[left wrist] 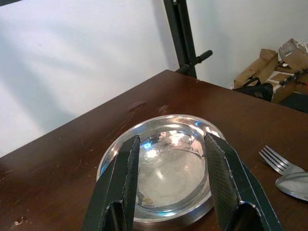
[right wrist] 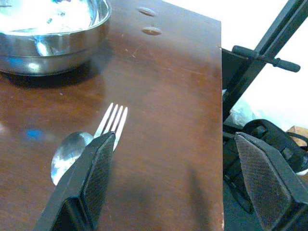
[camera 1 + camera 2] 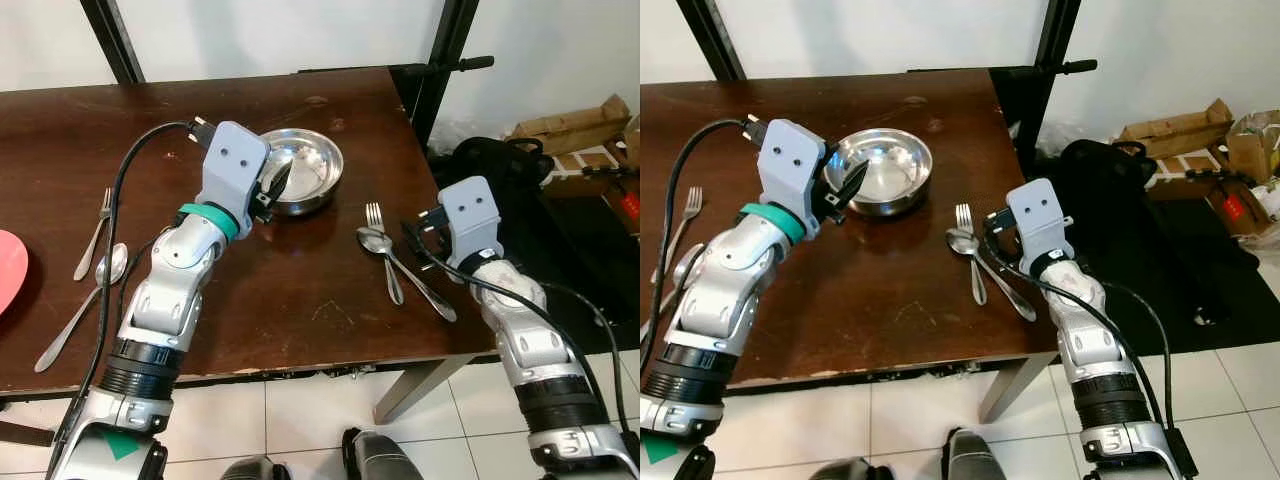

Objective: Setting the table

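The left tool (image 3: 275,185) hangs just over the near rim of the bowl (image 3: 312,172), its two black fingers (image 1: 222,175) spread apart with nothing between them; in the left wrist view they frame the bowl from either side, which reads as lining up to take it by the rim or having just let it go, and I cannot tell which. The right tool (image 3: 992,232) sits low at the worktop's (image 3: 280,290) right edge, just beside the fork (image 3: 382,251) and spoon (image 3: 400,262), its fingers likewise wide apart and empty, one over the spoon's bowl and the other out past the edge. That pair lies crossed to the right of the bowl, so this place looks nearly laid. The bowl is shallow, round, polished steel, upright and empty, mirroring the room. Another fork (image 3: 94,235) and spoon (image 3: 82,306) lie far left, near a red plate (image 3: 10,268).
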`<state>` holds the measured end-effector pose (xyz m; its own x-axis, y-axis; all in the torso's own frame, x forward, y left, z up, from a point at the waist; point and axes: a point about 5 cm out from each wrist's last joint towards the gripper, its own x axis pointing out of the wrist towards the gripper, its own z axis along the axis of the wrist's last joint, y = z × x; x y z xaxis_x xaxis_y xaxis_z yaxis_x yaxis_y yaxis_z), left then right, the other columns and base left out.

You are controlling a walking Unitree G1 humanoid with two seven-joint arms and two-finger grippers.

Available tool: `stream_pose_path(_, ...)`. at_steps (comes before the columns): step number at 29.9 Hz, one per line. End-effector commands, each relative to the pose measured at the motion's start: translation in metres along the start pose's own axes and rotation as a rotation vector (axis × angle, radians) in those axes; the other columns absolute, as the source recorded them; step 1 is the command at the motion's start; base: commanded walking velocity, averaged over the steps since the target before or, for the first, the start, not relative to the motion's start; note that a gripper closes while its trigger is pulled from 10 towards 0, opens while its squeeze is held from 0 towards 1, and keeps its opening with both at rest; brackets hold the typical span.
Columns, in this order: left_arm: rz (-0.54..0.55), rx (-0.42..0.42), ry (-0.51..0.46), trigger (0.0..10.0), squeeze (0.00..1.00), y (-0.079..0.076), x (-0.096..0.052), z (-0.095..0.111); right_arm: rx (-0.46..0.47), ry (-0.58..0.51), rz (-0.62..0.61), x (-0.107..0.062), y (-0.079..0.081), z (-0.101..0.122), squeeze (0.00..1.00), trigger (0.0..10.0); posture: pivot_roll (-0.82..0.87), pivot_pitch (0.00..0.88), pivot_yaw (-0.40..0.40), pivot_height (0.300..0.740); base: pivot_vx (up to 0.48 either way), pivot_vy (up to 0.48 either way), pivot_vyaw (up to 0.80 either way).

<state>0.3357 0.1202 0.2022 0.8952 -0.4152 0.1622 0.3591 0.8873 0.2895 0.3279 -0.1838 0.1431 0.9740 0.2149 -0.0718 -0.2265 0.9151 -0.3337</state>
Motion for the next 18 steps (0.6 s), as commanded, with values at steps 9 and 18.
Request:
stream_pose_path(9,-0.005,0.004,0.006,10.0,0.0,-0.0014,0.0013,-0.0022,-0.005,0.0,-0.008,-0.0007,-0.002,-0.0004,0.0,10.0,-0.14,0.0,0.087,0.74,0.0,0.0,0.0)
stream_pose_path(18,-0.005,0.004,0.004,10.0,0.0,-0.0014,0.0018,-0.0024,-0.003,-0.002,-0.01,-0.0007,-0.0017,-0.0006,0.0,10.0,-0.14,0.0,0.089,0.74,0.0,0.0,0.0)
